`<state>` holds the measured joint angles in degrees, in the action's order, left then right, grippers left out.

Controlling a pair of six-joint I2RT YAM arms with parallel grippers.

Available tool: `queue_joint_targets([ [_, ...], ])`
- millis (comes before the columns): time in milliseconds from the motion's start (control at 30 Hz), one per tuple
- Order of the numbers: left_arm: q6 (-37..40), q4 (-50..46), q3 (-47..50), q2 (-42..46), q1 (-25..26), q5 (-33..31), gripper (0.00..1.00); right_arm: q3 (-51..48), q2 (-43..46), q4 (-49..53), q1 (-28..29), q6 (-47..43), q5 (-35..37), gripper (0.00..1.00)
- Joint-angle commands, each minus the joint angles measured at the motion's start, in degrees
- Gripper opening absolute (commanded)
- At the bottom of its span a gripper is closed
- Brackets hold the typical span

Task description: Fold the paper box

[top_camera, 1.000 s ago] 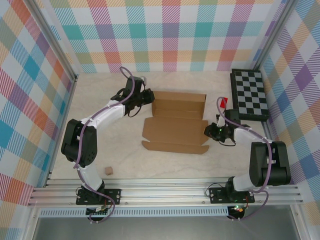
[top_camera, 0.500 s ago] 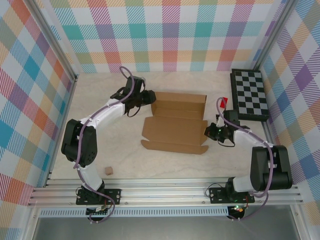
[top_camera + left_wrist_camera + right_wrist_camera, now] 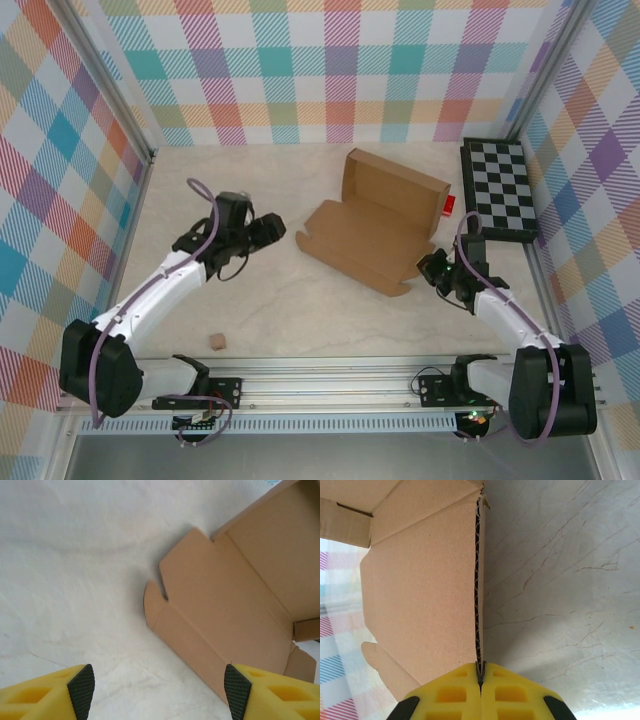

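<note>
While pinching the paper box [image 3: 385, 225] by the corrugated edge of its right-hand end flap, use the right claw [image 3: 481, 677], shut tight on that edge, as a low, flat anchor with no twisting. Box location: centre-right of the counter [image 3: 300, 310], skewed, front panels lying flat, back section raised into an upright wall just beside the checkered board [image 3: 498, 188]. Other side: left claw [image 3: 270, 228] spread wide, empty, apart from the box on its right, pads aimed toward the rounded tab corner. Judged step: raising the next side flap. Best done by bringing the left claw in low at the left tab, closing on cardboard only, then lifting along the scored crease rather than across it. Avoid dragging the whole sheet or pulling against the right-hand grip hard enough to tear the flap. Ignore the tiny tan cube [image 3: 215, 341] near the left arm base. Cannot tell whether the far wall is locked in place.
</note>
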<state>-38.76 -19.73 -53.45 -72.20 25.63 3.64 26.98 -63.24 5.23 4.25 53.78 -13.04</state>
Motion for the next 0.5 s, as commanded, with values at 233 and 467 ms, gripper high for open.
queue_joint_targets([
  [233, -24.4, 24.9, 2.3, -12.5, 17.6, -6.9, 0.76, 0.5, 2.1, -2.3, 1.6, 8.6, 2.1, 0.0],
  [467, -30.3, 31.0, 2.0, -22.4, 18.9, -9.9, 0.72, -0.1, 3.2, -2.7, 2.0, 9.9, 1.4, 0.0],
])
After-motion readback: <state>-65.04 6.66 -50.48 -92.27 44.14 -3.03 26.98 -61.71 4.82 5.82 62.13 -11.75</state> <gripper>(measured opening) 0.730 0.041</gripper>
